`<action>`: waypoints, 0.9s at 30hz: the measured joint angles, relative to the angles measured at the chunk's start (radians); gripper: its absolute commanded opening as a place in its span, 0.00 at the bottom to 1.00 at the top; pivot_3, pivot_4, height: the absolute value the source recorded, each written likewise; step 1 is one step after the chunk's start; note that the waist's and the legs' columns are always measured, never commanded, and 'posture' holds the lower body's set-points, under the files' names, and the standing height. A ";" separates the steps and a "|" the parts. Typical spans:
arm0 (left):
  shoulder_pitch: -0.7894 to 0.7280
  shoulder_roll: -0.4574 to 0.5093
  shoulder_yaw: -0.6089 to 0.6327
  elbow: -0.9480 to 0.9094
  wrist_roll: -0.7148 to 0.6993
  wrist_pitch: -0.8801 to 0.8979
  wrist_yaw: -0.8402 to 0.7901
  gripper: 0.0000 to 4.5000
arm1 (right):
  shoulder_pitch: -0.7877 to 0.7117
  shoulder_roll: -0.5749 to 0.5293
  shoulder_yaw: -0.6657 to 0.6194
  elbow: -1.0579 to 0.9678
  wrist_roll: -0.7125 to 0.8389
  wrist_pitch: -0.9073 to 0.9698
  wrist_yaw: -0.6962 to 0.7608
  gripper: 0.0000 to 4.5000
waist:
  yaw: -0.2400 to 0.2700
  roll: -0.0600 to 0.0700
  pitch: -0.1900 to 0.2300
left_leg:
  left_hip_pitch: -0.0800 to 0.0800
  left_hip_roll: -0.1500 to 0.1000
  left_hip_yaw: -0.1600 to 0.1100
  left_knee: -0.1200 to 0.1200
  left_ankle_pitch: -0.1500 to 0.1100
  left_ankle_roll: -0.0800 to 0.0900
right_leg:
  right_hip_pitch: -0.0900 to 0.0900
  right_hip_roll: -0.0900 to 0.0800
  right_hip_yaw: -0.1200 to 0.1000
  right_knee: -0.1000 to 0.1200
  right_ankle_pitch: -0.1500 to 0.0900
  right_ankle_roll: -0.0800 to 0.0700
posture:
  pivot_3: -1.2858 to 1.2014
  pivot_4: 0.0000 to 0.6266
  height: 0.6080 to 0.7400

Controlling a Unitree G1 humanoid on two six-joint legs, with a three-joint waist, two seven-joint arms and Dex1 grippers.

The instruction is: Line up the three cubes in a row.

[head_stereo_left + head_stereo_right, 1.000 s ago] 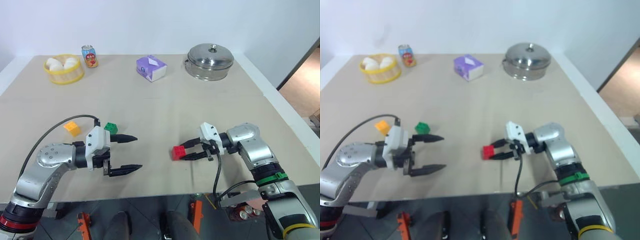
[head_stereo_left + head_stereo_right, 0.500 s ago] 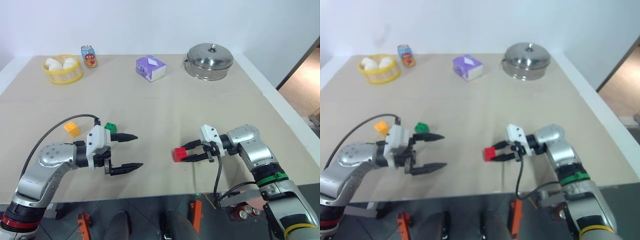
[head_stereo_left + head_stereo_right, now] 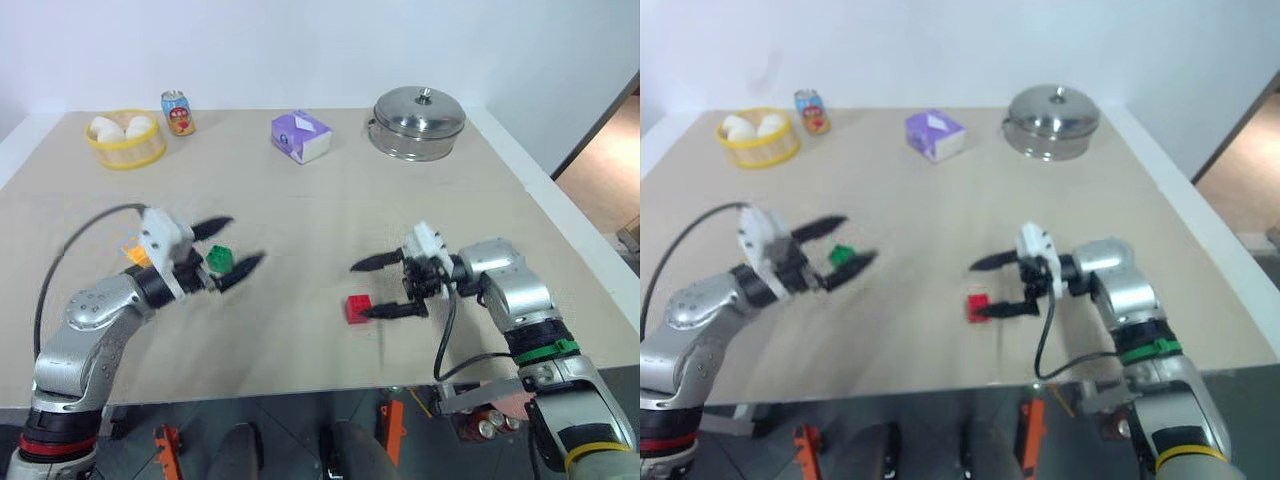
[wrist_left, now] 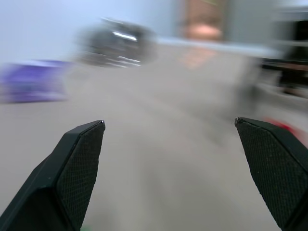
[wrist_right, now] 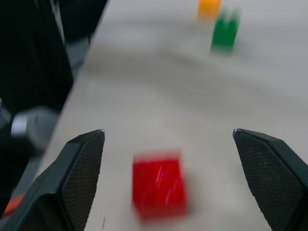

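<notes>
The red cube (image 3: 357,309) lies on the table near the front edge, free of any grip. Just above and beside it my right gripper (image 3: 372,288) is open, its fingers spread wide; in the right wrist view the red cube (image 5: 160,190) sits between and below them. The green cube (image 3: 220,258) rests at the left, and in the head view it shows between the spread fingers of my open left gripper (image 3: 235,245), which touch nothing. The orange-yellow cube (image 5: 209,8) sits to the left of the green one, partly hidden behind my left hand.
Along the far edge stand a yellow basket with eggs (image 3: 125,140), a soda can (image 3: 178,112), a purple tissue box (image 3: 302,136) and a lidded steel pot (image 3: 420,122). Bare tabletop lies between the green and red cubes.
My right gripper has opened, let go of the red cube and risen a little. My left gripper swung up and toward the green cube, staying open.
</notes>
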 measured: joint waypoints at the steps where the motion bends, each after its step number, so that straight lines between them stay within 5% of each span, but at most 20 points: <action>1: 0.000 -0.016 0.004 -0.002 0.013 0.004 0.041 1.00 | -0.011 0.013 -0.009 -0.008 0.009 0.009 -0.014 0.99 | 0.000 0.000 0.000 | 0.000 0.000 0.000 0.000 0.000 0.000 | 0.000 0.000 0.000 0.000 0.000 0.000 | 0.52 0.24 1.00; 10: 0.054 -0.097 -0.004 0.063 0.124 0.012 0.216 1.00 | -0.139 0.157 -0.008 0.091 -0.031 0.026 -0.158 0.99 | 0.002 -0.001 -0.001 | -0.001 0.000 0.000 0.000 0.000 0.000 | 0.000 0.000 0.000 0.000 0.001 -0.001 | 0.52 0.24 1.00; 27: 0.000 -0.179 -0.134 0.254 0.228 0.003 0.225 1.00 | -0.168 0.185 -0.008 0.118 -0.074 0.019 -0.204 0.99 | 0.003 -0.001 -0.001 | -0.002 0.001 0.000 0.000 0.000 0.000 | -0.003 0.001 0.000 0.000 0.001 -0.001 | 0.52 0.24 1.00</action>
